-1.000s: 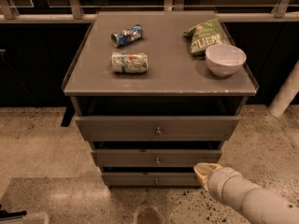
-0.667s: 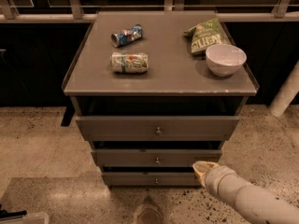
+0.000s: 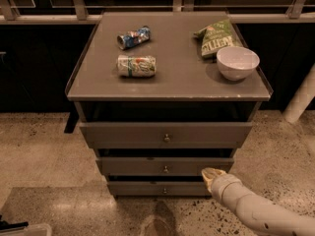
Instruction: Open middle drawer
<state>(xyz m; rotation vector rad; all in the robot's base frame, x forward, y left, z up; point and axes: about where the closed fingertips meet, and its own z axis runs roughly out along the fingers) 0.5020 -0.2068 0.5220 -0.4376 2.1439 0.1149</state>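
- Speckled stone floor [image 3: 44, 146] surrounds a grey cabinet; its surface [image 3: 172, 90] carries two crushed cans [image 3: 136, 66], a green chip bag [image 3: 216, 38] and a white bowl [image 3: 237, 62], all well above the middle drawer [image 3: 133, 166].
- The middle drawer sits second of three fronts, its round knob [image 3: 166, 169] at centre.
- Nothing covers that knob.
- The gripper [image 3: 212, 173] hangs at the middle drawer's lower right end, right of the knob; open or closed, I cannot tell.
- Its pale arm [image 3: 256, 213] hides the bottom drawer's [image 3: 142, 188] right end.
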